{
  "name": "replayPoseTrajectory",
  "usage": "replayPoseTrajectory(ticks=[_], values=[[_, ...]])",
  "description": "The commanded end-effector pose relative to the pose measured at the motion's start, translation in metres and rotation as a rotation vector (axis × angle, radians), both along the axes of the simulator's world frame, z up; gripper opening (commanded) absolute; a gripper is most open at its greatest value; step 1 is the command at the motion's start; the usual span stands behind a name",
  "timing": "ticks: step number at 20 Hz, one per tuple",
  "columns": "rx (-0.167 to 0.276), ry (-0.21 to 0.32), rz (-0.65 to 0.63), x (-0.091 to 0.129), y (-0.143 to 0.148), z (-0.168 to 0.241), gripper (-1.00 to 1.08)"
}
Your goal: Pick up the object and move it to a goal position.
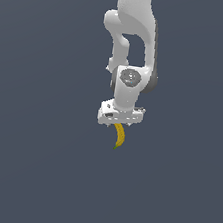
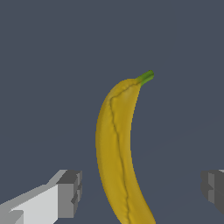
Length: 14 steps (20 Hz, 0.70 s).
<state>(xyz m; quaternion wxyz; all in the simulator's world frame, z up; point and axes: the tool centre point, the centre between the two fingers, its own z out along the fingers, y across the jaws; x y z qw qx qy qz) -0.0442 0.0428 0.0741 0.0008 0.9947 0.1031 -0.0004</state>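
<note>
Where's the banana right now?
In the exterior view the banana lies on the surface just below the white gripper, near the picture's middle, its green tip pointing to the bottom edge.

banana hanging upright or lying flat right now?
Lying flat. In the exterior view the banana points to the bottom edge from under the gripper, green tip first. In the wrist view the fingers stand apart from it, so it isn't held.

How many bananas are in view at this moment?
1. The banana lies on the surface under the hand; the wrist view shows it between the two fingers. Nothing suggests another is hidden.
</note>
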Motion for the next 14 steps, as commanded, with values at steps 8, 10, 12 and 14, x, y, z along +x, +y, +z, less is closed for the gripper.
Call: replayPoseTrajectory(ticks=[8, 10, 12, 14], values=[[0.001, 0.0, 0.011, -0.003, 0.002, -0.01, 1.0], [0.001, 0.0, 0.012, -0.003, 0.002, -0.016, 1.0], [0.001, 0.0, 0.012, -0.004, 0.002, -0.026, 1.0], [0.001, 0.0, 0.013, -0.004, 0.002, -0.037, 1.0]])
